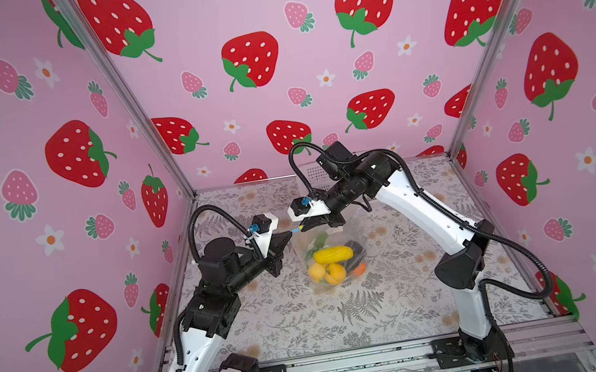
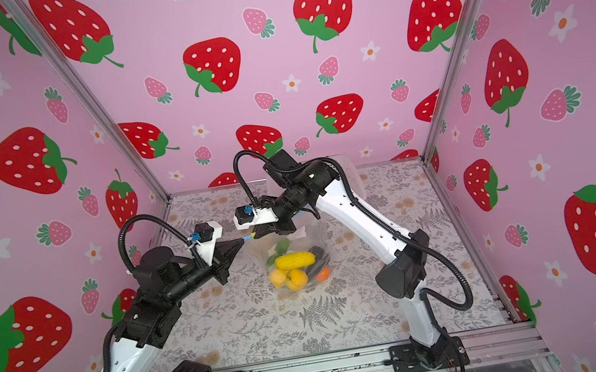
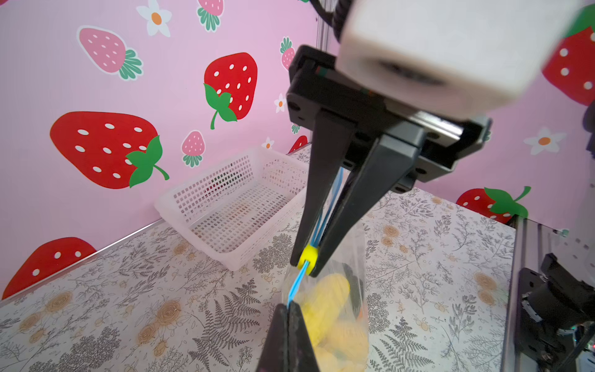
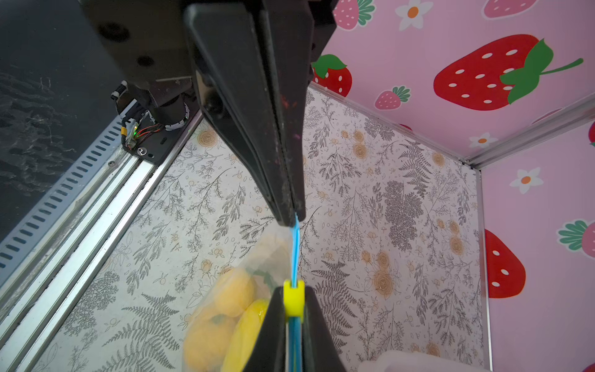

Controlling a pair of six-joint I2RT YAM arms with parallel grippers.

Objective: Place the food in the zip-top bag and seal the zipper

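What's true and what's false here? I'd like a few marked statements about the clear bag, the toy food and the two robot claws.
1. The yellow, orange and dark toy fruits and vegetables lie inside the clear crinkly plastic bag. True.
2. The white perforated plastic basket holds the yellow toy corn cob. False: the corn is in the bag, and the basket looks empty in the left wrist view.
3. The left gripper is shut on the thin light-blue zipper strip along the bag's edge. True.
4. The left gripper holds the small yellow tab. False: the right gripper is closed on it.
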